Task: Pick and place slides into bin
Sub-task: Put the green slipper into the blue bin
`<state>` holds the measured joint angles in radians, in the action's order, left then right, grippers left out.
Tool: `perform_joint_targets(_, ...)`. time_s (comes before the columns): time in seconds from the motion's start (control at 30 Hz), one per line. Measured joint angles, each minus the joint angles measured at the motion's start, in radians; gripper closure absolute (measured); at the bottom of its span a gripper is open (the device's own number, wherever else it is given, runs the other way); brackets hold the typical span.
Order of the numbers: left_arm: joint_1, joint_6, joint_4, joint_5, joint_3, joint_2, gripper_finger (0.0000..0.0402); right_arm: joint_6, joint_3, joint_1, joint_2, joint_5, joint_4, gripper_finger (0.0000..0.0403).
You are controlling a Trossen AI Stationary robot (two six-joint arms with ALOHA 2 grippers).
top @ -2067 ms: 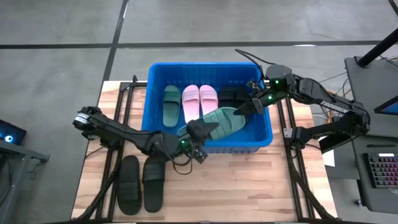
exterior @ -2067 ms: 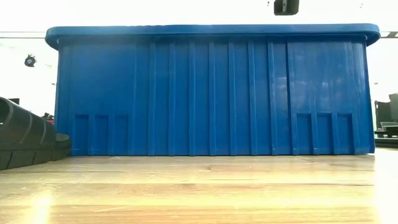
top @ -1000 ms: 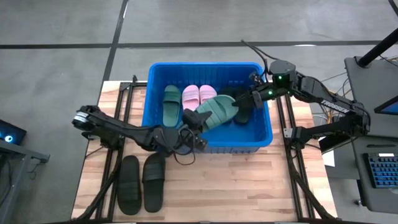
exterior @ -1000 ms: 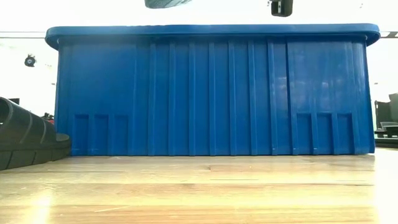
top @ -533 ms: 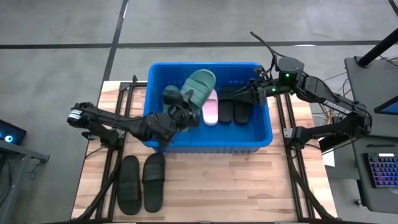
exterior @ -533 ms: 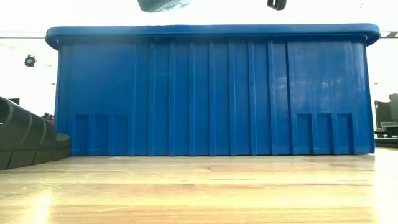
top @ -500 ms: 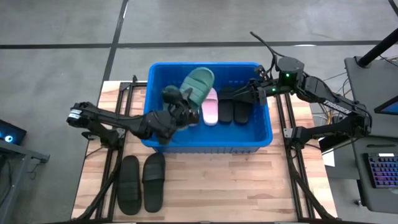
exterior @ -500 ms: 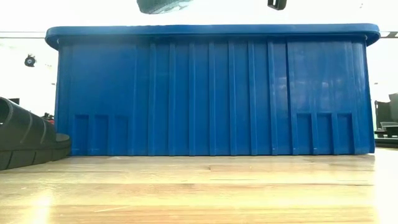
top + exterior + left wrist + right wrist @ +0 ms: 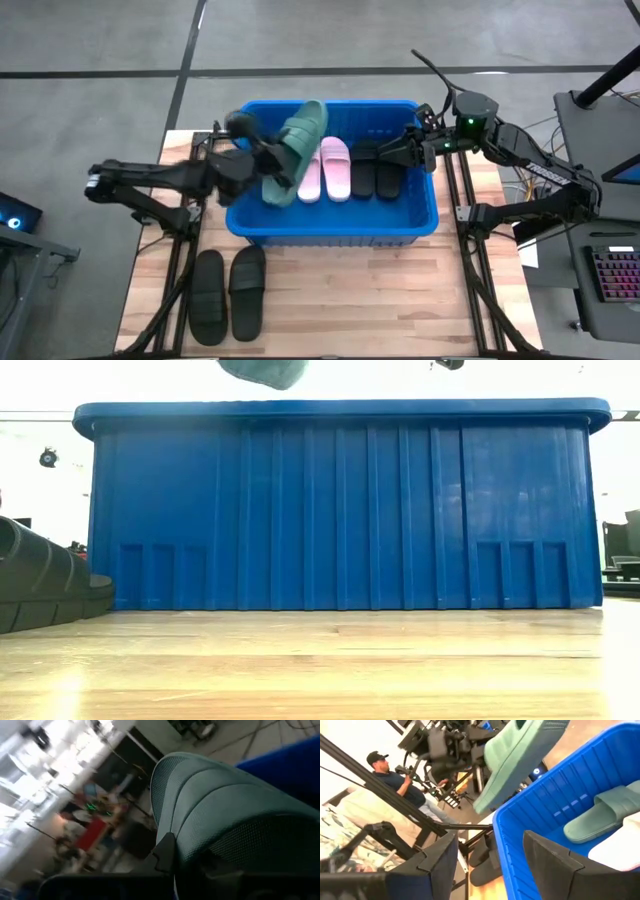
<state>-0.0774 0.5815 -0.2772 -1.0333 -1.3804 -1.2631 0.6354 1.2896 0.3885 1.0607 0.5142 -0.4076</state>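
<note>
Left gripper [image 9: 268,158] clamped on dark green rubber slide [image 9: 297,145], raised over large bright blue plastic bin [image 9: 330,232]; right gripper [image 9: 388,153] half open, empty, above bin.

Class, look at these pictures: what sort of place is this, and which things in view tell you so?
Probably a robotics lab or test workshop: a wooden table on a metal frame over a bare grey floor, a keyboard at a side workstation, and a person among equipment racks behind.

Bright blue bin [image 9: 330,230] with ribbed walls; dark green slide [image 9: 300,135] lifted, pink pair [image 9: 324,168] and black pair [image 9: 377,167] inside; black pair [image 9: 228,295] on pale wood-grain surface [image 9: 400,300].
</note>
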Motion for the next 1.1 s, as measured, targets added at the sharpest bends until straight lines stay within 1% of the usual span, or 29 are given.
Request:
perform_joint_targets(0.03, 0.011, -0.047, -0.073, 0.008, -0.001, 0.023, 0.0401, -0.006, 0.000, 0.000, 0.000, -0.002, 0.000, 0.0188)
perform_joint_targets(0.13, 0.046, -0.156, -0.268, -0.030, -0.001, 0.072, 0.0401, -0.017, 0.000, 0.000, 0.000, -0.021, 0.000, 0.0188)
perform_joint_targets(0.23, 0.086, -0.260, -0.381, -0.016, -0.001, 0.073, 0.0402, -0.037, -0.001, 0.000, 0.002, -0.029, 0.000, 0.0188)
perform_joint_targets(0.3, 0.113, -0.290, -0.445, 0.012, -0.001, 0.047, 0.0402, -0.043, -0.001, 0.000, 0.002, -0.043, -0.001, 0.0188)
perform_joint_targets(0.4, 0.153, -0.330, -0.528, 0.017, -0.001, -0.015, 0.0402, -0.043, -0.001, 0.000, 0.002, -0.052, -0.001, 0.0188)
perform_joint_targets(0.5, 0.203, -0.465, -0.600, 0.022, -0.001, -0.059, 0.0402, -0.043, -0.001, 0.000, 0.002, -0.053, -0.003, 0.0188)
perform_joint_targets(0.57, 0.229, -0.517, -0.653, 0.022, -0.001, -0.072, 0.0402, -0.042, -0.001, 0.000, 0.002, -0.053, -0.004, 0.0188)
perform_joint_targets(0.63, 0.248, -0.522, -0.685, 0.012, -0.001, -0.081, 0.0402, -0.043, -0.001, 0.000, 0.001, -0.053, -0.004, 0.0188)
perform_joint_targets(0.83, 0.250, -0.523, -0.676, 0.009, -0.001, -0.143, 0.0402, -0.054, -0.001, 0.000, 0.001, -0.054, -0.004, 0.0188)
perform_joint_targets(1.1, 0.274, -0.506, -0.678, 0.008, -0.001, -0.279, 0.0402, -0.057, -0.001, 0.000, 0.001, -0.055, -0.004, 0.0188)
